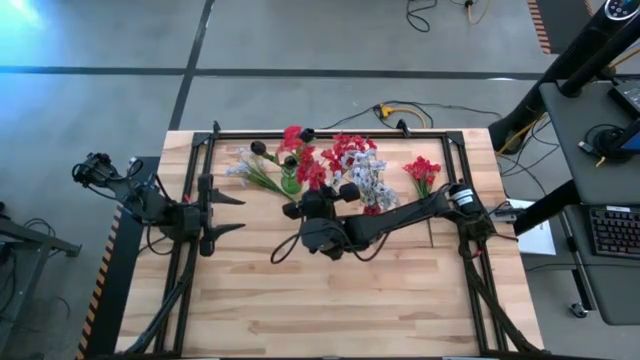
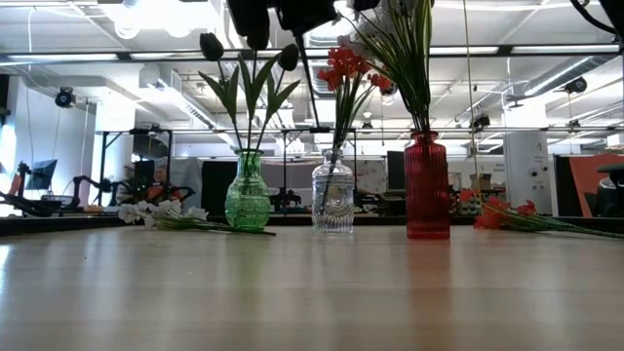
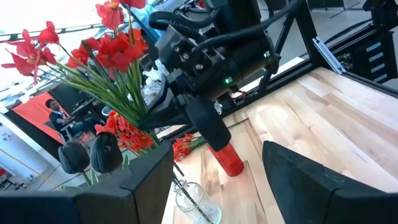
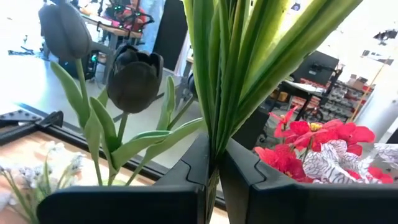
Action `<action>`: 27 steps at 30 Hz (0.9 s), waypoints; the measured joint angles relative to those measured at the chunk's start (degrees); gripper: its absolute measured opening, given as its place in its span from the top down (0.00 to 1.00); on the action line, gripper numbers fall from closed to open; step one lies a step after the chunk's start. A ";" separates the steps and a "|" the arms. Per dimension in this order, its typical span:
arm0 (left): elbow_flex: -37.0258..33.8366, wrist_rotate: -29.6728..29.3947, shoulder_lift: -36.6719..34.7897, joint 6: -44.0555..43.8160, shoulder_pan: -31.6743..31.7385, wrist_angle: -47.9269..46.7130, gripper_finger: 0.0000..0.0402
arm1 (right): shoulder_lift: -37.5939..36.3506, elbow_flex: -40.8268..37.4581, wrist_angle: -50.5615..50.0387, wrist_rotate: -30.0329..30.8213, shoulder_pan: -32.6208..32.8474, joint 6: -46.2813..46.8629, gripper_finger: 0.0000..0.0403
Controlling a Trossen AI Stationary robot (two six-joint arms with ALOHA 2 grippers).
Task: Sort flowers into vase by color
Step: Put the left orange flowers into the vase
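Three vases stand in a row at the table's far middle: a green vase [image 2: 248,195] with dark buds [image 4: 134,78], a clear vase [image 2: 332,200] with red blossoms [image 2: 346,63], and a red vase [image 2: 426,185] with pale patterned blossoms [image 1: 368,182]. A pale spray [image 1: 245,170] lies flat left of them, a red spray [image 1: 422,172] right of them. My right gripper [image 1: 300,205] hovers over the green and clear vases, shut on a red-blossomed spray [image 3: 112,50]. My left gripper [image 1: 235,214] waits open to the left. My right gripper [image 4: 214,162] pinches the bundled green stems [image 4: 214,124] of the red spray between its two fingers, lying across them. The spray is lifted clear above the vases. Its leaves and red blossoms [image 1: 308,168] fan out beyond the fingers toward the far edge.
A black frame rail [image 1: 330,132] runs along the table's far edge behind the vases. Bare wood [image 1: 330,300] lies toward the near edge. Desks, cables and equipment stand off the table to the right.
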 joint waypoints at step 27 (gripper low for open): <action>0.00 0.04 0.11 -0.22 0.00 -0.07 0.43 | 0.00 -0.19 -18.74 -0.02 -0.95 17.77 0.96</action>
